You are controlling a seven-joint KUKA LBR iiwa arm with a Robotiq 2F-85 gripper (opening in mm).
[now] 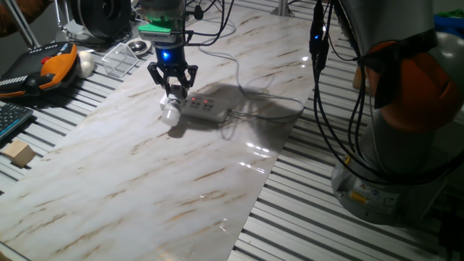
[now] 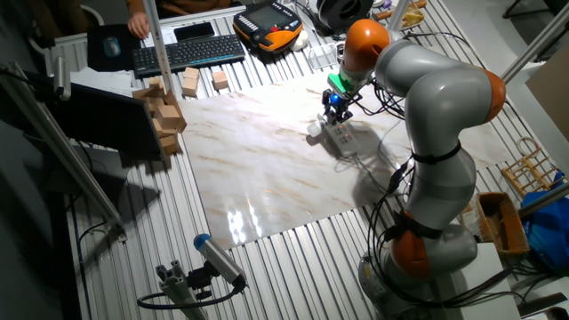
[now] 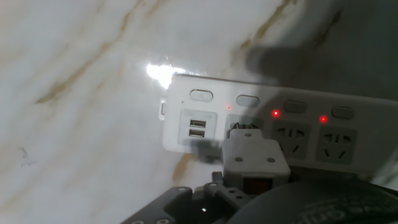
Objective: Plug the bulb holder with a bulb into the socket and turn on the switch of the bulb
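The small white boxy plastic bulb holder (image 3: 255, 157) sits at the near outlet of the long white rectangular power strip socket (image 3: 298, 127), its prongs apparently at or in the slots, though how deep cannot be told. Its tiny red switch (image 3: 255, 185) shows at six o'clock on the casing. The round frosted-white bulb (image 1: 170, 112) pokes out at about eight o'clock from the strip end in one fixed view. I judge the piece light and rigid, the bulb fragile, so hold belongs on the boxy casing. The black two-finger gripper (image 1: 174, 85) stands right over it with fingers narrowly spread; they clasp the casing. The glossy marble-patterned board (image 1: 145, 181) looks slippery, so the strip may slide when pushed.
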